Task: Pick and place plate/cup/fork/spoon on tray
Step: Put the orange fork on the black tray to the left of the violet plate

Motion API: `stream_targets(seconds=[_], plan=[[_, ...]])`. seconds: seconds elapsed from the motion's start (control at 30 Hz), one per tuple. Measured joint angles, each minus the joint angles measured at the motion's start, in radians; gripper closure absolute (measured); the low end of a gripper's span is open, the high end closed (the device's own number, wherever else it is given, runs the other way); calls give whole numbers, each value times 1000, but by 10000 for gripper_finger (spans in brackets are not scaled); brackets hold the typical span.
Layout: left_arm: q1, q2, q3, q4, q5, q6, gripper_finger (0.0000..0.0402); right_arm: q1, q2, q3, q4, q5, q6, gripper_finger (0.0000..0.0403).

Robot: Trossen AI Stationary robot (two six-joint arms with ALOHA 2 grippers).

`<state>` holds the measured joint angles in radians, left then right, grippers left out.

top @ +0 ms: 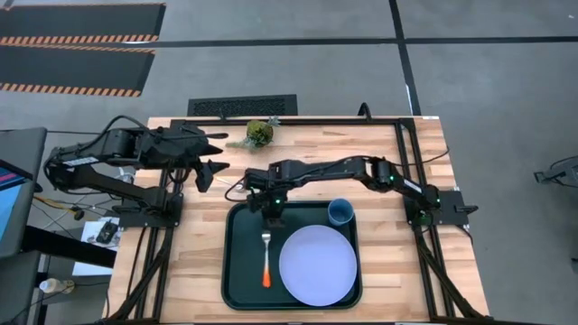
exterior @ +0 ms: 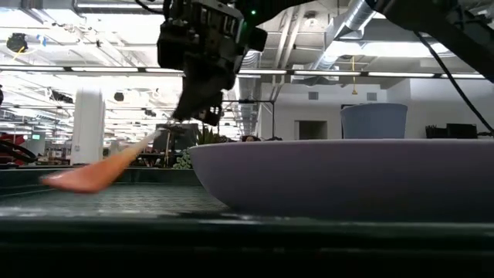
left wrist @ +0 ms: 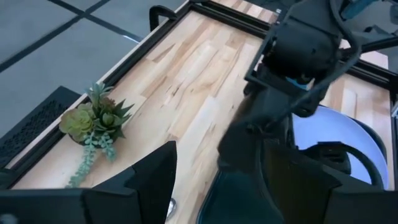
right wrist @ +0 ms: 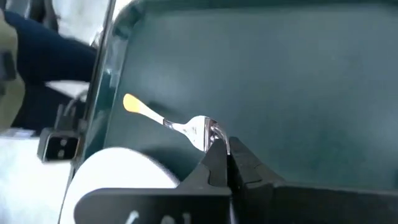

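— Plate [exterior: 340,181] looms large in the low view, across its middle and right. Where does it sit?

— On the tray [top: 237,271], toward its right side, with the cup [top: 340,212] just behind it at the tray's far right corner. Both look settled.

— And the fork [right wrist: 186,127]?

— Lying on the tray's left half, beside the plate, orange handle pointing toward the near edge. The right gripper [right wrist: 221,149] has its fingers pressed together on the tines, so the fork is clamped at its metal end. In the low view the handle slopes down toward the tray floor, so I judge it only partly set down.

— How would it handle?

— Light, stiff, thin. The polished metal is probably slippery, and a pinch so far from the middle lets the handle swing. The handle itself would likely give a steadier hold.

— The left gripper [top: 206,171]?

— Waiting over the bare wooden surface [top: 424,271] behind the tray's left corner, fingers spread apart, holding nothing. A small potted plant [top: 259,133] stands near the far edge.

— The spoon?

— I cannot find it anywhere.
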<state>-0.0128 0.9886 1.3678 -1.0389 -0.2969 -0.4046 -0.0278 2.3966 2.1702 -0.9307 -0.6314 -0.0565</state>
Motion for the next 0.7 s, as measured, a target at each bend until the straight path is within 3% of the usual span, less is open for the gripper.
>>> stream_targets(seconds=[0.7], plan=[[0,0,0,-3,-29,8,177,14,47,1,46,-24,4,402]])
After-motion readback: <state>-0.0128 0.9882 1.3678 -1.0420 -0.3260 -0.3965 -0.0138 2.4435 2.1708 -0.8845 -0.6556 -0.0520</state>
